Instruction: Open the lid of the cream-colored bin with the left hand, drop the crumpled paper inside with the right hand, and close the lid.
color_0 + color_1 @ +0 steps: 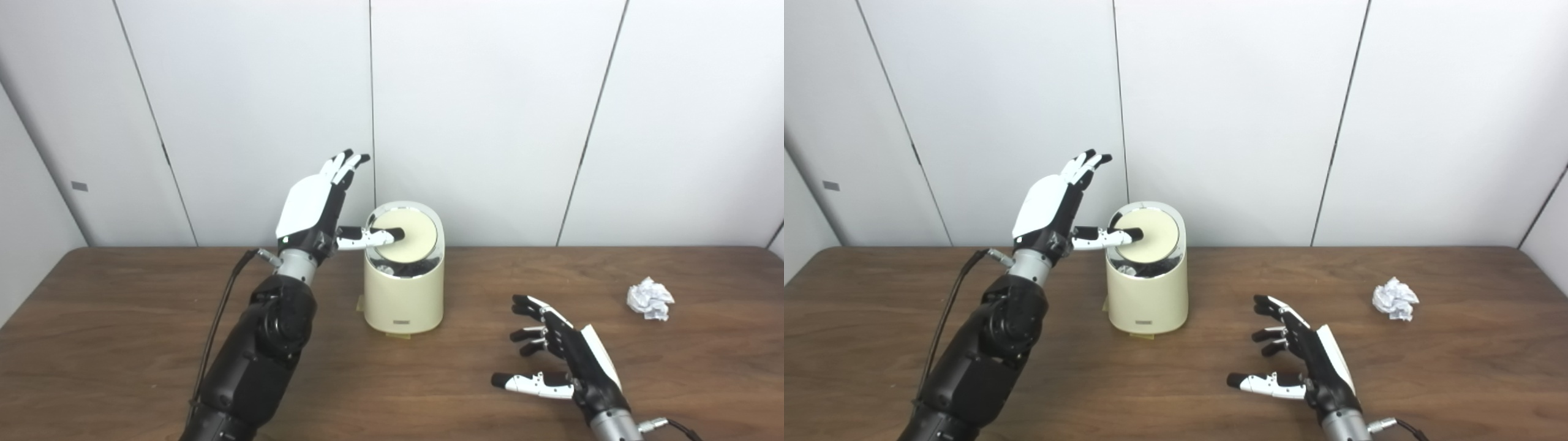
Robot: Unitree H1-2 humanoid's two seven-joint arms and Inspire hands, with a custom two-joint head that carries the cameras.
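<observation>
The cream-colored bin (pixel 404 294) stands near the middle of the table. Its round lid (pixel 409 236) sits in a chrome ring and is shut. My left hand (pixel 318 205) is raised just left of the bin, fingers spread upward, and its thumb lies across the lid's left part. The crumpled paper (pixel 649 298) lies on the table at the right. My right hand (pixel 560 358) is open and empty above the table, in front and to the right of the bin, well left of the paper.
The brown wooden table (pixel 122 318) runs across the view, with a white panelled wall close behind the bin. A black cable (pixel 217 318) hangs along my left forearm.
</observation>
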